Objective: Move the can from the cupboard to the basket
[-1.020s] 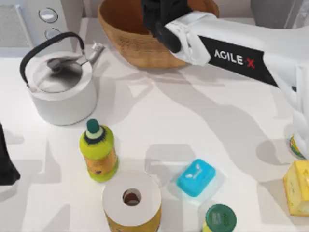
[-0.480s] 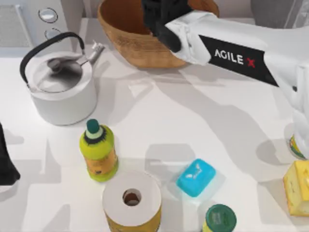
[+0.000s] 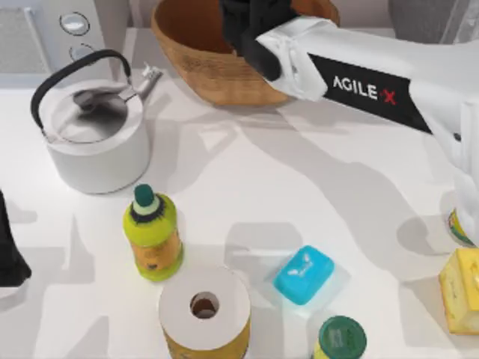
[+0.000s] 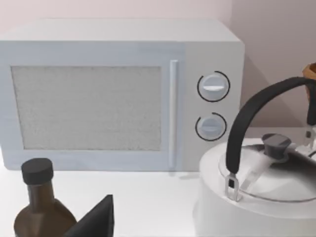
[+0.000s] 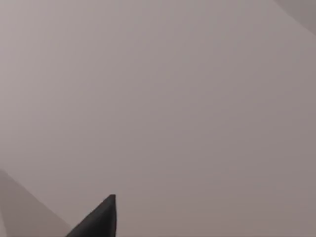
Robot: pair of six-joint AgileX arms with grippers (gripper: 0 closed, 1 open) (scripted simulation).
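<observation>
The right gripper hangs over the basket at the table's far edge — a sensible spot for a drop, I judge. Whether its claw is clenched or released I cannot tell, and the can is hidden, so neither its place nor its long axis can be read. The left arm sits parked at the table's left edge — idle

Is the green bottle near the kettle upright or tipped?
Upright: the top view looks straight down on the green bottle, cap uppermost, base on the table.

Right arm spans basket — kettle seemingly beside.
</observation>
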